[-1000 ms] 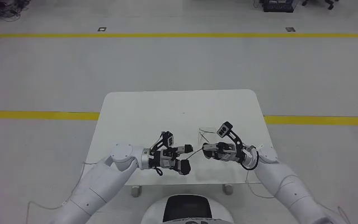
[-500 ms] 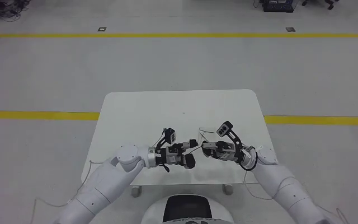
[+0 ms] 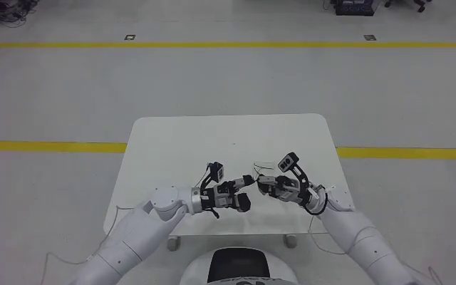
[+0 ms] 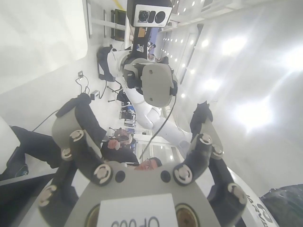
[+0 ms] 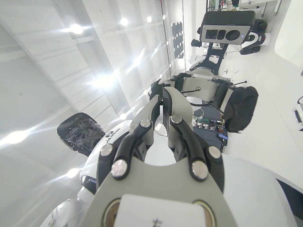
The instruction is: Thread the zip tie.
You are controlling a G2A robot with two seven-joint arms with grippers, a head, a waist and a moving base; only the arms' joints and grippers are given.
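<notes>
Left claw (image 3: 246,191) nearer the right claw (image 3: 261,187) with zip tie (image 4: 156,134)

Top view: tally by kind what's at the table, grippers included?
Table: 1
Grippers: 2, the left gripper and the right gripper
Zip tie: 1
Total: 4
</notes>
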